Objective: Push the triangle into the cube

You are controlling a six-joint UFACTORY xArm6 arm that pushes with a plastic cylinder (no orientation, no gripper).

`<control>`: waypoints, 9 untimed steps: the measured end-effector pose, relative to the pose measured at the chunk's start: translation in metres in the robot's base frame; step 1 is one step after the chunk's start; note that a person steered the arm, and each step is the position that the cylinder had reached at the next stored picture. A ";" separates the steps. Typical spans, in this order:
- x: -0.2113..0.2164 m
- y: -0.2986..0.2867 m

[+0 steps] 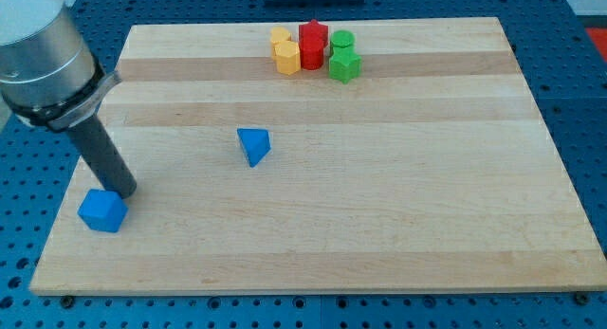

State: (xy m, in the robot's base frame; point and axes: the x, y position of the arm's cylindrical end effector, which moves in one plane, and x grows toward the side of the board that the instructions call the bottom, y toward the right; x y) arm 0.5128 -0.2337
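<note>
A blue triangle (253, 145) lies on the wooden board left of centre. A blue cube (102, 210) sits near the board's lower left corner. My tip (123, 191) is at the end of the dark rod that comes down from the view's top left. It rests right at the cube's upper right edge, touching or nearly touching it. The triangle is well to the right of my tip and a little above it.
A tight cluster sits at the board's top centre: two yellow blocks (285, 56), a red star-like block (313, 32) with another red block (311, 54) below it, a green cylinder (342, 40) and a green block (344, 65). The board's left edge (64, 215) is close to the cube.
</note>
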 end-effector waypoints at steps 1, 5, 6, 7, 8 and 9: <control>0.008 -0.001; -0.021 0.181; -0.052 0.210; -0.078 0.214; -0.083 0.206; -0.080 0.197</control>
State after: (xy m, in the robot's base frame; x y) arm 0.4324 -0.0370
